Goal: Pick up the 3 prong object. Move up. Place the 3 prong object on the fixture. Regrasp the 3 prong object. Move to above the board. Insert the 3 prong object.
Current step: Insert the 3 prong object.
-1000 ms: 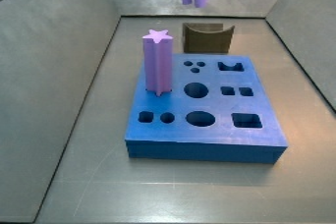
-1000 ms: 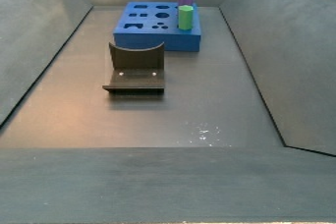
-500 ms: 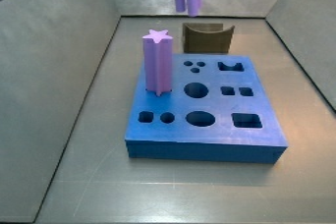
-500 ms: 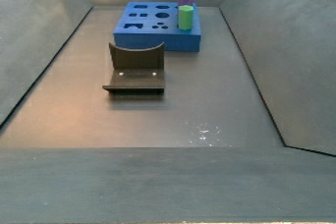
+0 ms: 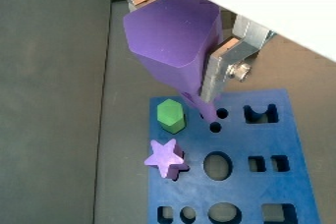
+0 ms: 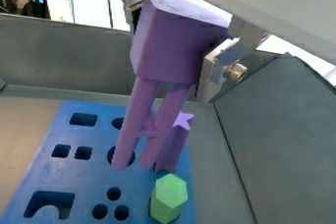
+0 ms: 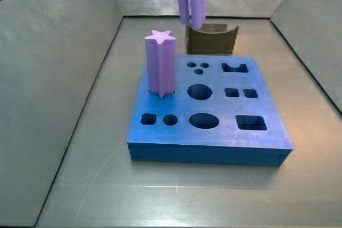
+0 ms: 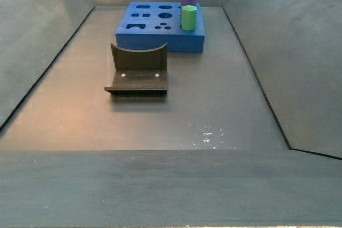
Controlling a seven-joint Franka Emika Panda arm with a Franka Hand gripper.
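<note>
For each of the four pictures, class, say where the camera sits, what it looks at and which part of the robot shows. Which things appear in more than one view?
Wrist view: above, looking down past the gripper holding the 3 prong object onto the board.
Wrist view: beside the gripper, looking down along the prongs.
Side view: past the board's near edge, fixture behind; no fingers visible.
Side view: fixture nearer, board behind.
Shared: board and star post.

Gripper clamping a piece, hanging above the scene

In both wrist views the gripper [image 5: 178, 17] [image 6: 178, 27] is pointing downward, its flat silver fingers [image 5: 223, 63] [image 6: 218, 63] pressing the sides of the 3 prong object [image 5: 168, 43] [image 6: 157, 66].
</note>
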